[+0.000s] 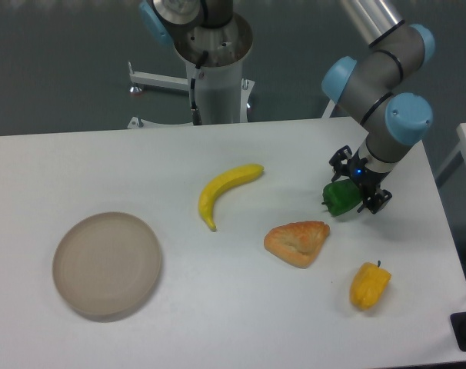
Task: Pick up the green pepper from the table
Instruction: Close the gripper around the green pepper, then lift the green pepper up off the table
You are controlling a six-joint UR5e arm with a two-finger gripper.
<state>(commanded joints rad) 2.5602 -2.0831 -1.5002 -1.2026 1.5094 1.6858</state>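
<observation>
Peppers two, green pepper (341, 198), yellow pepper (370, 285)

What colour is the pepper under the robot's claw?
Dark green pepper, shiny, seen in the fixed camera view.

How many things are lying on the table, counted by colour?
Yellow: 2, the banana and the yellow pepper
Green: 1, the green pepper
Orange-brown: 1, the pastry
Beige: 1, the plate
Total: 5

One fixed camera looks down across the table (218, 323) toward the arm's base (214, 69).
</observation>
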